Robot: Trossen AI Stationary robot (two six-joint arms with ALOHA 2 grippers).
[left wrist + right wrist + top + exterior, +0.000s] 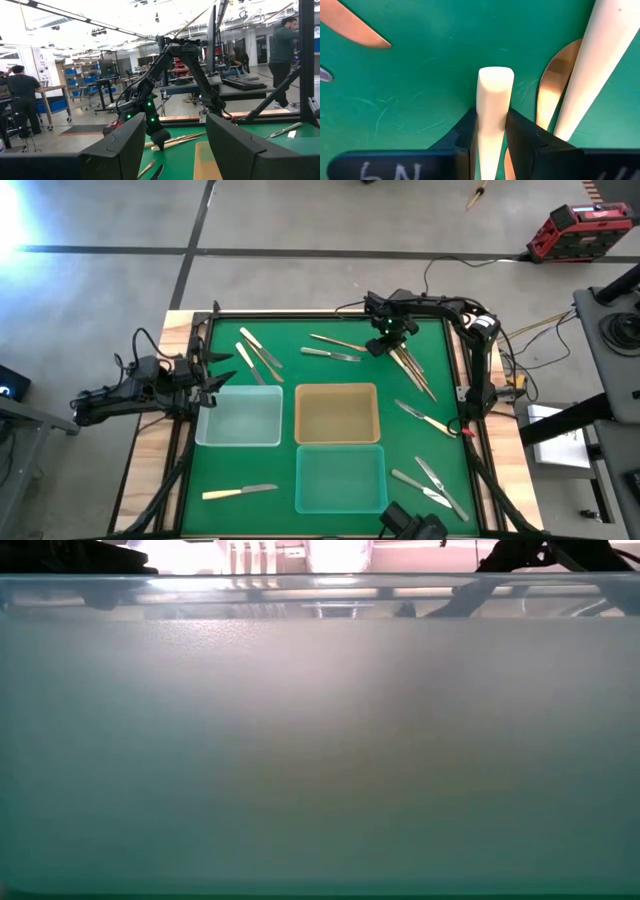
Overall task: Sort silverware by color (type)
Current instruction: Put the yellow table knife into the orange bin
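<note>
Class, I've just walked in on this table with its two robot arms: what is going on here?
The robot is sorting cutlery on a green mat with three shallow trays. The right gripper is down at the far side, its fingers closed on the cream handle of one piece in a small pile. The left gripper waits open at the mat's left edge beside the clear tray. All three trays look empty, and other pieces lie scattered on the mat.

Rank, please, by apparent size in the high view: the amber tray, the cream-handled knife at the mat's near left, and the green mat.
1. Green mat
2. Amber tray
3. Cream-handled knife
</note>
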